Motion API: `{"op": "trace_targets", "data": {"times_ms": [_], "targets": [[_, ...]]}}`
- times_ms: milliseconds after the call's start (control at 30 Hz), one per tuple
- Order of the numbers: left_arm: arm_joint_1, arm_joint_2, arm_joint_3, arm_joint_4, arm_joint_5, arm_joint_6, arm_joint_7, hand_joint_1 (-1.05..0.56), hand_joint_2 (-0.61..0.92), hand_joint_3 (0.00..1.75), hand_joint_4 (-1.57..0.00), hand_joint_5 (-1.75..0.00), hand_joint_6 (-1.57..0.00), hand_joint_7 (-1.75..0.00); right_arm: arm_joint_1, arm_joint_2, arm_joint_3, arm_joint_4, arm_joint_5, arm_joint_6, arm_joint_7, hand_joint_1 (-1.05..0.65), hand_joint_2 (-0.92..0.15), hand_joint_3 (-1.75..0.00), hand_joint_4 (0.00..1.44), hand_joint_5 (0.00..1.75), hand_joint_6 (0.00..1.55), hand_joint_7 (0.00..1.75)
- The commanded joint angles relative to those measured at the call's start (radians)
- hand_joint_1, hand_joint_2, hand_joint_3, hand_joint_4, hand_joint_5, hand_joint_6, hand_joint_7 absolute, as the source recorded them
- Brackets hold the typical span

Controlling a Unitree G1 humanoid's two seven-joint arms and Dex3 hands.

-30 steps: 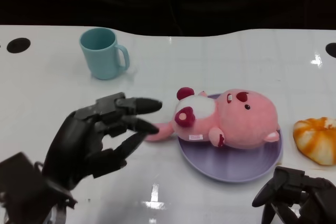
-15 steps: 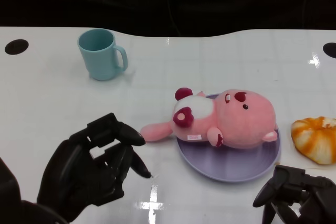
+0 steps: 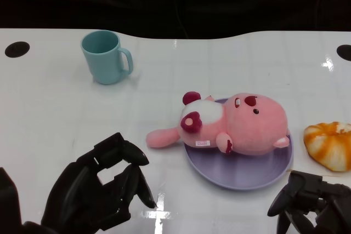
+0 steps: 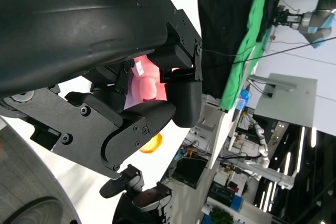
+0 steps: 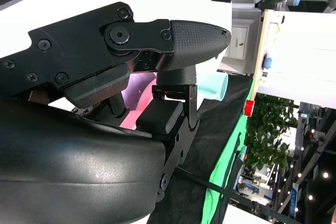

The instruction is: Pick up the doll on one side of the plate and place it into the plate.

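White tabletop in the head view: the doll lies on its side across the plate, long axis left to right, one limb trailing off the rim toward the nearer left hand, fingers curled, empty; right hand is cut off, curled, empty; left wrist view shows part of the doll, the bun and the right hand; right wrist view glimpses plate

- A glossy white table carries everything.
- Teal mug, far left.
- Purple plate, centre.
- Orange-and-white bun, right.
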Motion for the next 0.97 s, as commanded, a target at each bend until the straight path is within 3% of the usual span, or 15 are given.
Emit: {"op": "trace_targets", "data": {"times_ms": [33, 367, 967], "targets": [[-0.003, 0.002, 0.018, 0.02, -0.033, 0.03, -0.011, -0.36, 0.57, 1.03, -0.72, -1.75, -0.57, -1.65, 0.011, -0.02, -0.016, -0.019, 0.018, 0.008, 0.006, -0.77, -0.92, -0.49, 0.81, 1.58, 0.77, 1.28], [-0.014, 0.0, 0.023, 0.05, -0.044, 0.052, -0.038, -0.33, 0.49, 1.18, -0.78, -1.75, -0.6, -1.7, 0.026, -0.024, -0.027, -0.031, 0.046, 0.028, 0.017, -0.76, -0.92, -0.46, 0.83, 1.57, 0.79, 1.26], [-0.006, 0.005, 0.028, 0.049, -0.042, 0.076, -0.076, -0.34, 0.43, 1.24, -0.79, -1.75, -0.62, -1.67, 0.024, -0.018, -0.026, -0.022, 0.015, -0.002, 0.01, -0.75, -0.92, -0.47, 0.81, 1.58, 0.78, 1.29]]}}
